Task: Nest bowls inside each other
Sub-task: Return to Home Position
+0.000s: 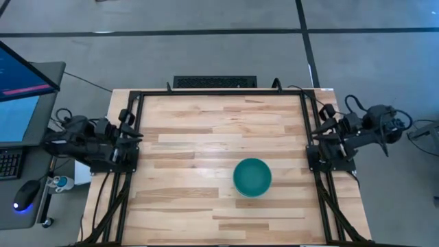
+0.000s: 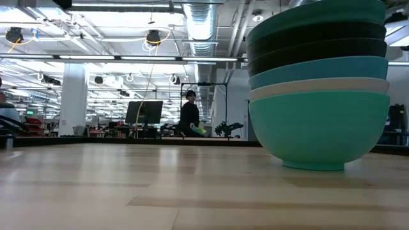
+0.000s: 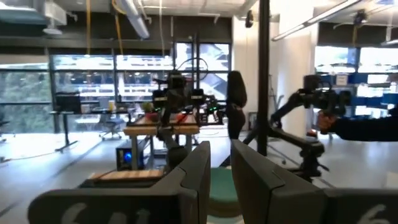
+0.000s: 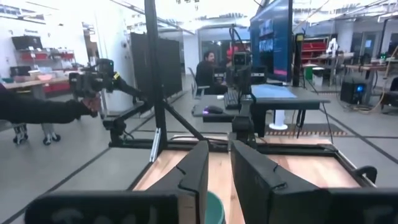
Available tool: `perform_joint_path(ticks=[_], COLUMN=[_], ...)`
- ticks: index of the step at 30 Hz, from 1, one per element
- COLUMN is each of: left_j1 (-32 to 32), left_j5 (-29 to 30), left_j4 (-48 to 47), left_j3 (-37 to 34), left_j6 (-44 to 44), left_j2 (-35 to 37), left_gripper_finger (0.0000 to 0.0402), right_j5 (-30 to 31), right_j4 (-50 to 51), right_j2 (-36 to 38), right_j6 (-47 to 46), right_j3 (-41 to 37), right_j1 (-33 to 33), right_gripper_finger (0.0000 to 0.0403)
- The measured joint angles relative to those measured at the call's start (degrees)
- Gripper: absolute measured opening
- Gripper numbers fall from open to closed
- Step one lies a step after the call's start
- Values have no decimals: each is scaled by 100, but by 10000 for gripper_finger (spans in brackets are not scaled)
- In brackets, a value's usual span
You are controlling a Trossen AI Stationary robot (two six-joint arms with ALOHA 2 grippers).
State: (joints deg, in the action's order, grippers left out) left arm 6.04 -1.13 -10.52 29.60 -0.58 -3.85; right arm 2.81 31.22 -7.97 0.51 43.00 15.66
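Note:
Several bowls stand nested in one stack (image 1: 252, 177) on the wooden table, right of its middle and toward the near edge. In the low view the stack (image 2: 318, 83) rests on its mint green bottom bowl (image 2: 318, 131). Above that lie a white rim, a light blue one, two black ones and a teal green bowl (image 2: 316, 13) on top. My left gripper (image 1: 136, 134) is drawn back at the table's left edge and my right gripper (image 1: 317, 129) at its right edge. Both point level toward the table's middle. Each pair of fingers (image 3: 221, 155) (image 4: 219, 155) stands narrowly apart with nothing between.
Black frame rails (image 1: 130, 171) (image 1: 322, 185) run along the table's left and right sides. A monitor (image 1: 24, 89), keyboard and mouse (image 1: 26, 194) sit on a desk left of the table. A person (image 2: 190, 115) stands far off in the room.

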Motion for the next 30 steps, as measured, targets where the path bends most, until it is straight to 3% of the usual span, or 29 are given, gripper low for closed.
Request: perform_joint_path(ticks=[4, 11, 30], left_j1=[0, 0, -1], left_j5=[189, 254, 93], left_j4=[-11, 225, 1276], left_j3=[-403, -878, -1847], left_j6=[-89, -88, -106], left_j2=[361, 366, 367], left_gripper_finger=[54, 54, 54], right_j5=[2, 2, 24], right_j4=[5, -192, -319], right_j2=[364, 791, 783], right_j6=[-2, 94, -153], right_j3=[-406, -981, -1350], right_j1=[0, 0, -4], right_gripper_finger=[92, 92, 92])
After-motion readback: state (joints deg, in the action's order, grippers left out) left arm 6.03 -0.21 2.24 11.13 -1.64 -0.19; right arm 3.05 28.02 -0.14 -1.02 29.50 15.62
